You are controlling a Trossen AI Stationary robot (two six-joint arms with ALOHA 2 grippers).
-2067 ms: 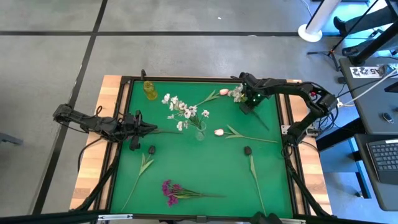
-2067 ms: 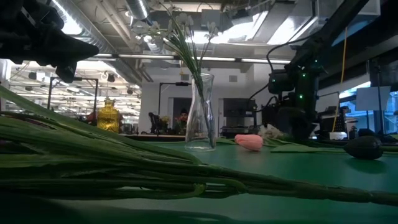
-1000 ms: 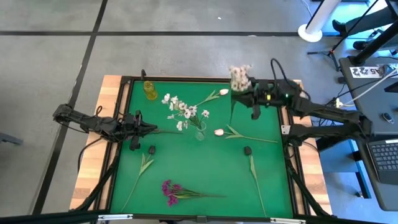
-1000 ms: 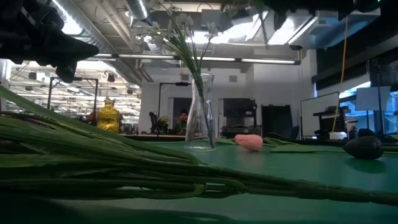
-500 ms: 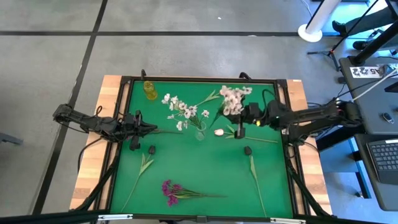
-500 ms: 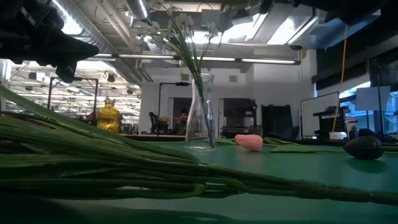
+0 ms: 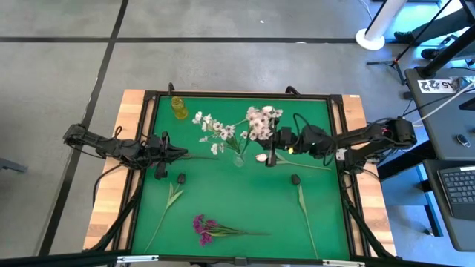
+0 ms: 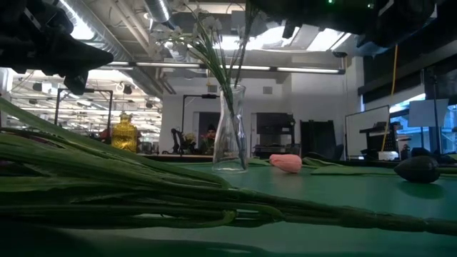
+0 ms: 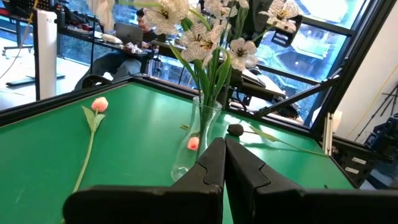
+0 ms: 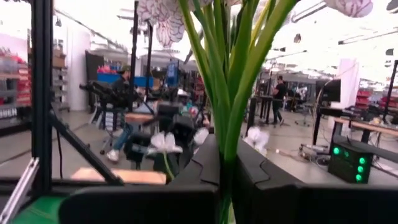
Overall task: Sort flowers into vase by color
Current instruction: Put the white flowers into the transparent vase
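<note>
Quick count from the high view: one clear glass vase near the middle of the green table, already holding one spray of white flowers. There's a second white spray up in the air, clamped in the right gripper, whose fingers are closed on its green stems; the right wrist view shows the stems squeezed right between the two dark fingers. That held bunch sits just right of the vase, blossoms above and slightly left of the gripper in the frame.

Lying on the mat: two pink buds, one pink bud just right of the vase and almost under the gripper, another pink bud up near the top centre. One magenta cluster at the lower middle. Two dark tulips, one dark tulip lower left and one dark tulip lower right. Also one small yellow bottle at the upper left.

The left gripper waits at the left edge, well apart from the vase, fingers pressed together on nothing.
</note>
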